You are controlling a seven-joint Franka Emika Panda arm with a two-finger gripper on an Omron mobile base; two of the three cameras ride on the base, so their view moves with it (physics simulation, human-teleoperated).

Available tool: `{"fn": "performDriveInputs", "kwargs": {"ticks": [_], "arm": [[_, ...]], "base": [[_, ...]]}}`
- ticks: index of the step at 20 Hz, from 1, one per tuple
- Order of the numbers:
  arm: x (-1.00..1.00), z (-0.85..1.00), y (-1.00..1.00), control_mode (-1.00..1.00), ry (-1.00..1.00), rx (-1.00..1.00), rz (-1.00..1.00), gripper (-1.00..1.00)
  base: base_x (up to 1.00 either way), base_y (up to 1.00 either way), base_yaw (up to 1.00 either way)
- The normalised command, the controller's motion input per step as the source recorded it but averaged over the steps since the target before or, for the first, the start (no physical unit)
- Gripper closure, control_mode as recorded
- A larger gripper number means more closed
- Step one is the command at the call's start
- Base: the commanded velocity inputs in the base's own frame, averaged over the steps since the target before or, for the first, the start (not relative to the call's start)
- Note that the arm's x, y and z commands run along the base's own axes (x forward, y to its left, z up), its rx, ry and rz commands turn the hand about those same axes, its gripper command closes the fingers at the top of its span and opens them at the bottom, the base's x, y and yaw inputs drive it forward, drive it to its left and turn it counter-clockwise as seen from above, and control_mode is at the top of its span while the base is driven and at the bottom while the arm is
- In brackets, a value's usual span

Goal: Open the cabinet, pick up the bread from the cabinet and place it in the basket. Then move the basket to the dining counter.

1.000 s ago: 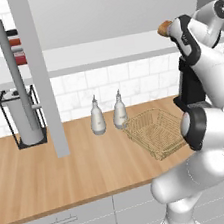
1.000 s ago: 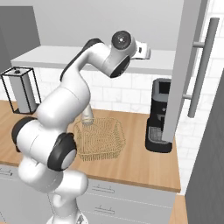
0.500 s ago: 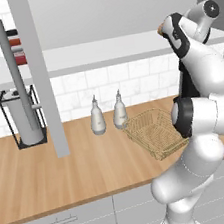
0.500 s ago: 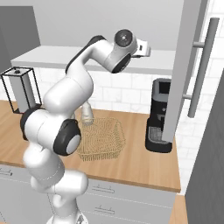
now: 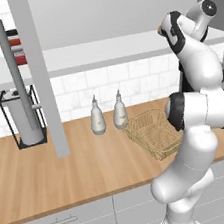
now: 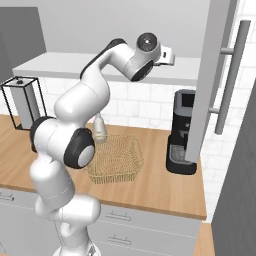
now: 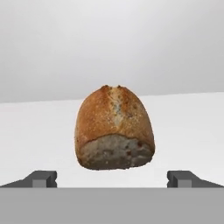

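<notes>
The gripper (image 7: 112, 178) is wide open; in the hand view its two finger tips (image 7: 41, 178) stand far apart at the bottom, one on each side of the bread (image 7: 114, 127). The loaf sits just ahead of them on the pale shelf (image 7: 39, 131) of the cabinet (image 6: 207, 85), and it is not yet between the tips. Nothing is held.

In the right base view the hand (image 6: 162, 54) reaches up to the shelf level, beside the open cabinet door with its long bar handle (image 6: 231, 75). In the left base view a small brown piece of the bread (image 5: 159, 28) shows next to the wrist.

Below, on the wood worktop (image 5: 52, 178), the basket (image 5: 153, 131) lies in front of the arm. Two pale bottles (image 5: 97, 117) stand just beside it on its left. A black coffee machine (image 6: 181, 131) stands to the right of the basket (image 6: 115, 159), near the tiled wall.
</notes>
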Motion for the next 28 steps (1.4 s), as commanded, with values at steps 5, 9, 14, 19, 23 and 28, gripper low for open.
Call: {"fn": "performDriveInputs", "kwargs": {"ticks": [5,9,14,19,23,28], "arm": [[0.14,-0.06,-0.06,-1.0,0.0,0.0,0.02,-1.0],[0.13,-0.03,0.0,-1.0,0.0,0.0,0.03,-1.0],[0.13,0.0,-0.01,-1.0,0.0,0.0,0.04,-1.0],[0.21,0.0,0.0,-1.0,0.0,0.0,0.04,-1.0],[0.34,0.0,0.0,-1.0,0.0,0.0,0.02,-1.0],[0.44,0.0,0.0,-1.0,0.0,0.0,0.01,-1.0]], "base": [[0.0,0.0,0.0],[0.0,0.0,0.0],[0.0,0.0,0.0],[0.0,0.0,0.0],[0.0,0.0,0.0],[0.0,0.0,0.0]]}}
